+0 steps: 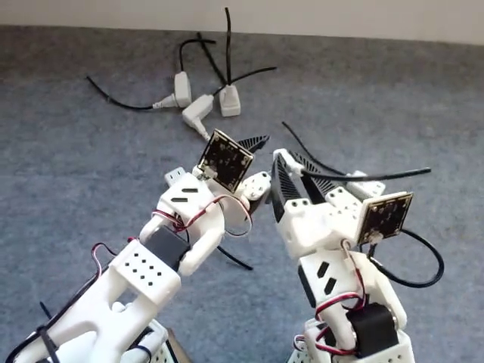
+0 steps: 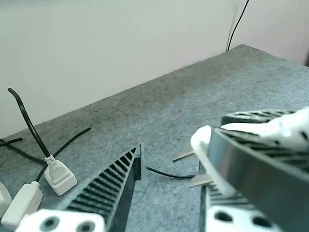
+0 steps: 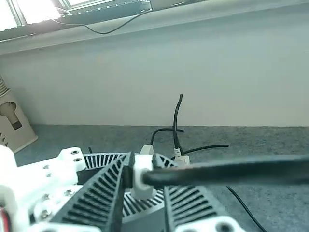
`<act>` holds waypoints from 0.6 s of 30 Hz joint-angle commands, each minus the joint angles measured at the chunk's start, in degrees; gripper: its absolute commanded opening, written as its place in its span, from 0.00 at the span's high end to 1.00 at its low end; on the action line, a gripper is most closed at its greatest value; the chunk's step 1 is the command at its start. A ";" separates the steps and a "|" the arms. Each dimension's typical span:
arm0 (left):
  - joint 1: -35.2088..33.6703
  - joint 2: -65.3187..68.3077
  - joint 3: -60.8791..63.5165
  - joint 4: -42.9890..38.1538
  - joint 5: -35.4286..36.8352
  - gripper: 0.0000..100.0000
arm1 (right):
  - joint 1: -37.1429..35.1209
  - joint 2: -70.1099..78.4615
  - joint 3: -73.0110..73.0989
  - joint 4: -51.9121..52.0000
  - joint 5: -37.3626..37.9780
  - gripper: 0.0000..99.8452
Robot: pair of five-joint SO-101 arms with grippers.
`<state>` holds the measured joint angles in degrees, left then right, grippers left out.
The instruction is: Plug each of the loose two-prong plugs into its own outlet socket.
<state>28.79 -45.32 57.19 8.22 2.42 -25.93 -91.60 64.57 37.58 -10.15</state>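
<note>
My right gripper (image 1: pixel 284 162) (image 3: pixel 146 164) is shut on a white two-prong plug (image 3: pixel 143 182) whose black cord (image 1: pixel 370 178) trails off to the right. In the left wrist view that plug (image 2: pixel 203 144) shows with its tan prongs (image 2: pixel 184 155) sticking out. My left gripper (image 1: pixel 261 162) (image 2: pixel 169 170) stands open right beside it, well above the carpet. Three white cord ends (image 1: pixel 182 89) (image 1: pixel 198 112) (image 1: pixel 230 100) with black cords lie together at the back, apart from both grippers. I cannot tell which of them are sockets.
Grey carpet (image 1: pixel 393 98) covers the table up to a pale wall at the back. A loose black cord (image 1: pixel 231 257) lies under the left arm. Another cord loops beside the right arm (image 1: pixel 427 261).
</note>
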 commanded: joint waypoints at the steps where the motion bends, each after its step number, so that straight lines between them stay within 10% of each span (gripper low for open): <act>1: -1.10 -0.57 -1.19 -2.02 -0.44 0.81 | -0.92 -0.40 -3.56 2.33 1.76 0.99; 18: -1.27 -0.57 -0.84 -4.31 -0.44 0.81 | -0.92 0.04 -3.74 10.86 7.74 0.99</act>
<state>28.79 -45.23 57.27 6.46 2.42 -26.11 -92.22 61.58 46.99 -3.21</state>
